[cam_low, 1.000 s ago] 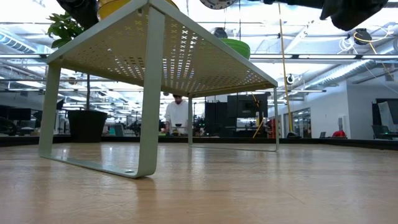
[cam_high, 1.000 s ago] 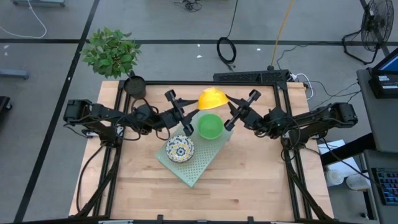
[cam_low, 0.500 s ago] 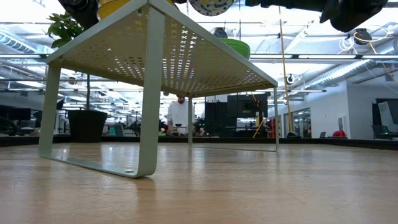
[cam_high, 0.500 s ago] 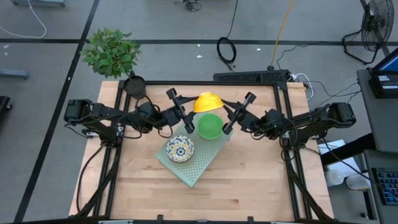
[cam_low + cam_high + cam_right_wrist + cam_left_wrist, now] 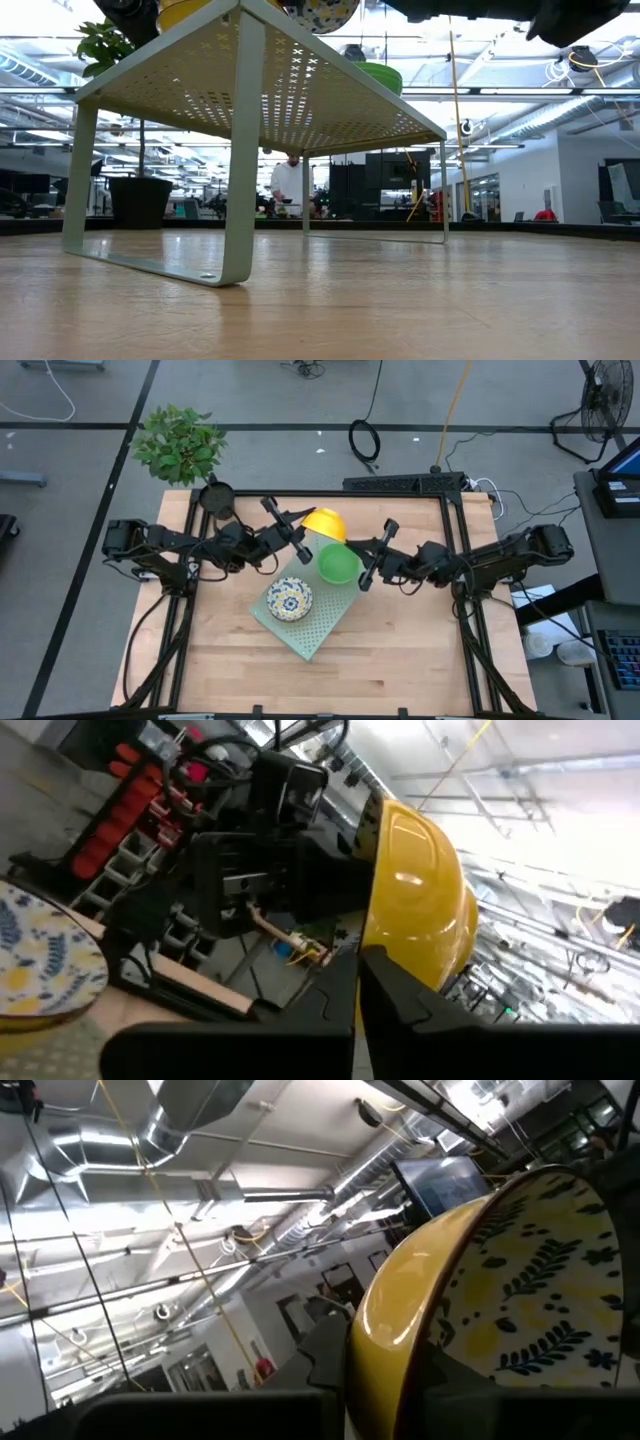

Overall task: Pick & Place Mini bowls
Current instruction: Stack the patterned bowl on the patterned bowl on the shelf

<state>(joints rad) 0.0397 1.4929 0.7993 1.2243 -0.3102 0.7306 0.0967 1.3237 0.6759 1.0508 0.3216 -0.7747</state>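
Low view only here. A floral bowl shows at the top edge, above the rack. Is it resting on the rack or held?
Observer: Held. The left gripper clamps the rim of the held bowl, which is tilted over the rack's corner.
Operator: Where's the right gripper?
Observer: The right gripper is close beside the green bowl, right up against the held bowl.
Operator: What else is on the rack?
Observer: The green bowl, and a second floral bowl sitting upright nearer the left arm.
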